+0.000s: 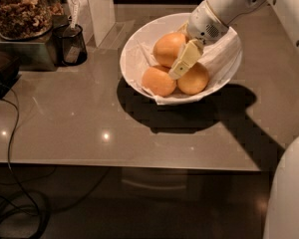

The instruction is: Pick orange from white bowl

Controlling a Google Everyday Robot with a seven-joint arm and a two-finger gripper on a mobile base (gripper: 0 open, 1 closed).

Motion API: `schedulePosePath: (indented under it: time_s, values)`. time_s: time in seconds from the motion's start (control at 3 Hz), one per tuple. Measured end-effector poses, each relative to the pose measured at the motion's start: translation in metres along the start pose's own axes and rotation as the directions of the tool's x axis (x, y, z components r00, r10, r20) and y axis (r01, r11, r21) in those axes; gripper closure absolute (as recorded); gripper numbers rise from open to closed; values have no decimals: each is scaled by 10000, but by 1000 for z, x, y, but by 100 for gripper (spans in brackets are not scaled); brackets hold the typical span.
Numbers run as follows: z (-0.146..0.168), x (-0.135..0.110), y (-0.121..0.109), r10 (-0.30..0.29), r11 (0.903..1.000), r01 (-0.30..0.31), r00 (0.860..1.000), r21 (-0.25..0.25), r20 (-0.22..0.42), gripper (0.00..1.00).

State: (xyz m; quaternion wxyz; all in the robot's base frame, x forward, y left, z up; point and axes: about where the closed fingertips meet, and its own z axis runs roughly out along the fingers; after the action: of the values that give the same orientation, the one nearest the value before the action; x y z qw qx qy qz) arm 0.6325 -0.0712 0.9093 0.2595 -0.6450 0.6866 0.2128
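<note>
The white bowl (139,44), lined with crumpled white paper, stands on the grey table. Three oranges show in it. The largest orange (167,48) lies at the back, with two smaller ones in front at the left (157,80) and right (194,80). My gripper (179,54) reaches in from the upper right and is low over the fruit, open. One cream finger (184,59) lies against the right side of the largest orange, over the gap between the oranges. The other finger is mostly hidden behind it.
A dark mesh cup (70,44) and a jar of nuts (20,9) stand at the back left, next to a white upright box (99,9). A black cable (12,133) runs down the left side. The table's front edge (139,166) is near.
</note>
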Motion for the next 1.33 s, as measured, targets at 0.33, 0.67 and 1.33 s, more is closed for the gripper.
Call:
schedulePosePath:
  time_s: [0.33,0.67,1.33]
  values:
    - [0,0,0,0,10000,0,10000,0,0,43]
    - [0,0,0,0,10000,0,10000,0,0,66]
    - [0,0,0,0,10000,0,10000,0,1,100]
